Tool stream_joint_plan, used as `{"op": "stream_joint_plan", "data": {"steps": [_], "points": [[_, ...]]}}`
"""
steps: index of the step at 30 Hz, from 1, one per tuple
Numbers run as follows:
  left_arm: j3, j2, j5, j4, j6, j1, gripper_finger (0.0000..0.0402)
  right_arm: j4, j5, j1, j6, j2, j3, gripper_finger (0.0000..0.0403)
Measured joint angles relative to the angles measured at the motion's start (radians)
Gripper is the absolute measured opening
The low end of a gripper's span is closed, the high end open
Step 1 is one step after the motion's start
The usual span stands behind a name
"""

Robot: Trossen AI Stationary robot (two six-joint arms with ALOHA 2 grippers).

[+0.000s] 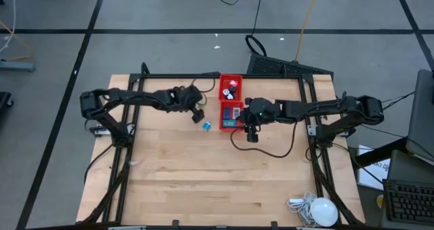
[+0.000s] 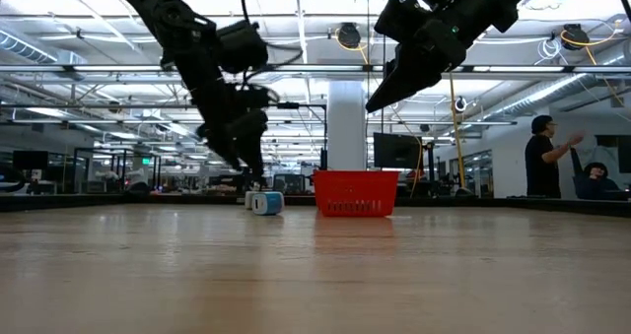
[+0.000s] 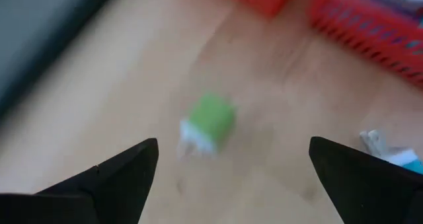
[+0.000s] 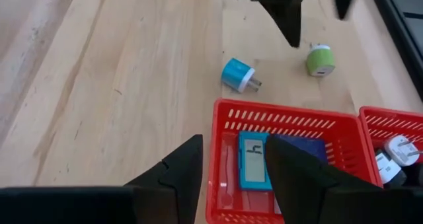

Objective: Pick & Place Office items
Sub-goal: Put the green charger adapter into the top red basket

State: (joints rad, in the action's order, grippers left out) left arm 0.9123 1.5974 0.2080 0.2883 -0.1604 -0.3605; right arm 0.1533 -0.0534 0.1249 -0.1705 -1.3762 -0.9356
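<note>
Green plug framed between wide-open left fingers (image 3: pixel 119 174).
The green plug (image 3: pixel 210 121) is seen on the table just ahead of the left gripper (image 1: pixel 199 112), the nearer arm; the blue plug (image 1: pixel 206 125) lies beside it. The right gripper (image 1: pixel 251 133), part-open and empty, is held above a tray (image 1: pixel 230 102).

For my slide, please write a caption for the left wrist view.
Open left gripper above a green plug beside the red trays.

Two plugs loose on bench: one green plug (image 4: pixel 320 60), one blue plug (image 4: pixel 236 74). Two red trays (image 4: pixel 225 145), side by side.
</note>
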Motion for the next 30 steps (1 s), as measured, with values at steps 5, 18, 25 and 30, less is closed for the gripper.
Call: {"op": "stream_joint_plan", "data": {"steps": [5,18,25,30], "points": [[0.000,0.047,0.030,-0.197,0.309,0.009,0.0397,-0.004,0.001,-0.002,-0.015,0.000,0.000,0.0148],[0.000,0.164,-0.106,-0.161,0.179,-0.085,0.0397,-0.007,0.000,-0.002,-0.017,0.000,0.001,0.0144],[0.001,0.133,-0.127,0.103,0.080,-0.077,0.0397,0.001,0.000,-0.002,-0.017,0.000,0.001,0.0144],[0.003,0.123,-0.042,0.171,0.053,-0.074,0.0397,0.016,0.000,-0.002,-0.014,0.000,0.001,0.0144]]}}
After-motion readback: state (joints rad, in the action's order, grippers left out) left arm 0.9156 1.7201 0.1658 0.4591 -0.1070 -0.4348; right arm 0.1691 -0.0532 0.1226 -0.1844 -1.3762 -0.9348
